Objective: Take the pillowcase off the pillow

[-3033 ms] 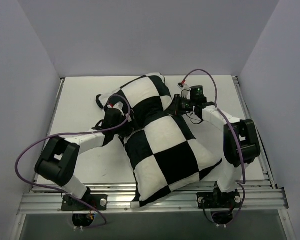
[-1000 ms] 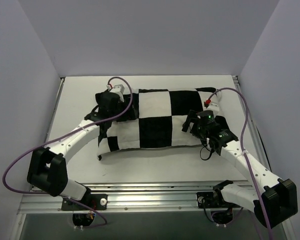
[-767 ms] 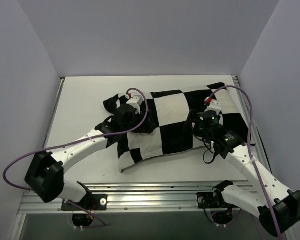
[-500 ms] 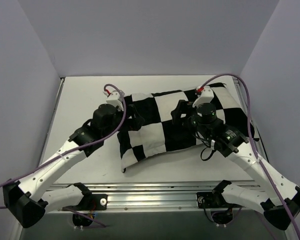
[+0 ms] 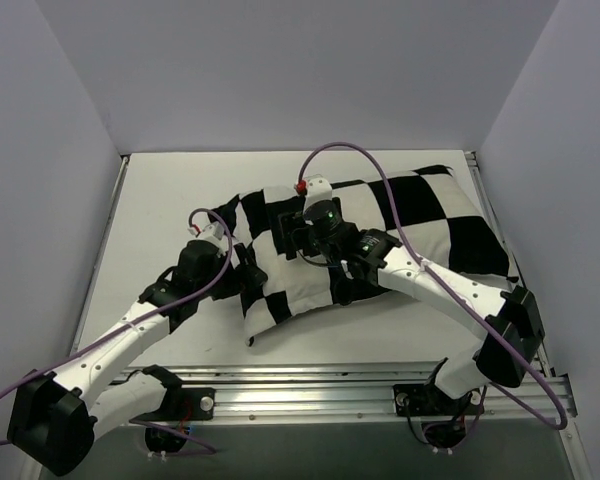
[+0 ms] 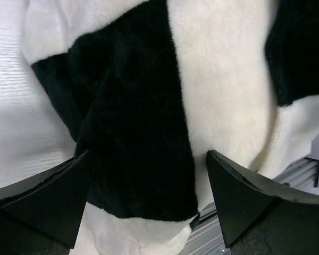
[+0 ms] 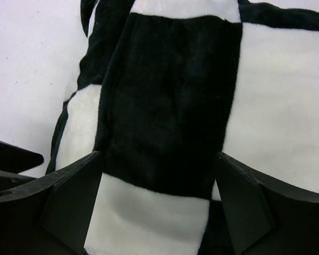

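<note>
Black-and-white checked plush, one item: the pillowcase (image 5: 420, 225), lying across the middle and right of the table (image 5: 170, 200), its left end crumpled into smaller folds near the front edge.

Contents: the pillow. No bare white cushion shows in any view. The cover looks plump, so I judge the pillow fully inside.

Left end effector (image 5: 242, 278): at the crumpled left end, jaws spread wide. The left wrist view shows a black fold (image 6: 138, 133) lying between the jaws, not pinched.

Right end effector (image 5: 298, 240): reached across from the right base to the upper left part of the cover, jaws wide. The right wrist view shows flat checked fabric (image 7: 170, 106) under the jaws, nothing held.

Step in hand, as judged: getting a new hold on the cover at its left end. Stripping has not begun.

Handling notes:
- The open hem cannot be made out, so it should be found before closing.
- One end effector should close on a single layer of cover at the hem, not on the stuffing beneath. Thick plush can slip from a shallow pinch, so a deep bite of fabric is better.
- The other should press or hold the cushion through the cover near the far end, so the pull peels the fabric instead of dragging the whole bundle.
- The pull should run along the long axis and low to the table.
</note>
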{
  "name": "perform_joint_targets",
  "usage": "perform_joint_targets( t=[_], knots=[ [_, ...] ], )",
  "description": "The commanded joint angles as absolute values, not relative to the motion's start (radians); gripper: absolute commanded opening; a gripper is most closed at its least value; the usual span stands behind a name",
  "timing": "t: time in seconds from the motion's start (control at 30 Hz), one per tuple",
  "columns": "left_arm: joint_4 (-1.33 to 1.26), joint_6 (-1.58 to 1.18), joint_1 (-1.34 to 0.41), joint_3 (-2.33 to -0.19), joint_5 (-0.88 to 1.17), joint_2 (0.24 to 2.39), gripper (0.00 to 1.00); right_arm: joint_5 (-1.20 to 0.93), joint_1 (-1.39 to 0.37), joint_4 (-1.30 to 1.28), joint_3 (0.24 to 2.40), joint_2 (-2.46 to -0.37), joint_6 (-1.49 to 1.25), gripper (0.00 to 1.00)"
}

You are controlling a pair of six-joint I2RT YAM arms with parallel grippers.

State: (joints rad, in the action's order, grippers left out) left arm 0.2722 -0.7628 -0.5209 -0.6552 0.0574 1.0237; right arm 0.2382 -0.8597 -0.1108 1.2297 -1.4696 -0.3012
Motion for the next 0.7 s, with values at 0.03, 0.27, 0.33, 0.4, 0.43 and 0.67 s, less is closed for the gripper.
perform_joint_targets(
  t=[0.03,0.27,0.33,0.4,0.43,0.67],
  knots=[
    [0.065,-0.818,-0.515,-0.641,0.158,1.025,0.96,0.299,-0.896,-0.052,1.322,-1.520,-0.261,0.80],
    [-0.049,-0.854,-0.517,-0.565,0.190,1.052,0.90,0.382,-0.937,-0.067,1.388,-1.635,-0.239,0.81],
    [-0.078,-0.862,-0.517,-0.549,0.184,1.061,0.85,0.403,-0.942,-0.083,1.396,-1.667,-0.238,0.81],
    [-0.090,-0.867,-0.515,-0.534,0.173,1.083,0.73,0.436,-0.943,-0.095,1.397,-1.696,-0.241,0.81],
    [-0.106,-0.867,-0.515,-0.529,0.173,1.100,0.69,0.446,-0.943,-0.100,1.396,-1.704,-0.244,0.81],
    [-0.138,-0.876,-0.514,-0.499,0.124,1.140,0.06,0.672,-0.943,-0.192,1.336,-1.718,-0.287,0.80]
  ],
)
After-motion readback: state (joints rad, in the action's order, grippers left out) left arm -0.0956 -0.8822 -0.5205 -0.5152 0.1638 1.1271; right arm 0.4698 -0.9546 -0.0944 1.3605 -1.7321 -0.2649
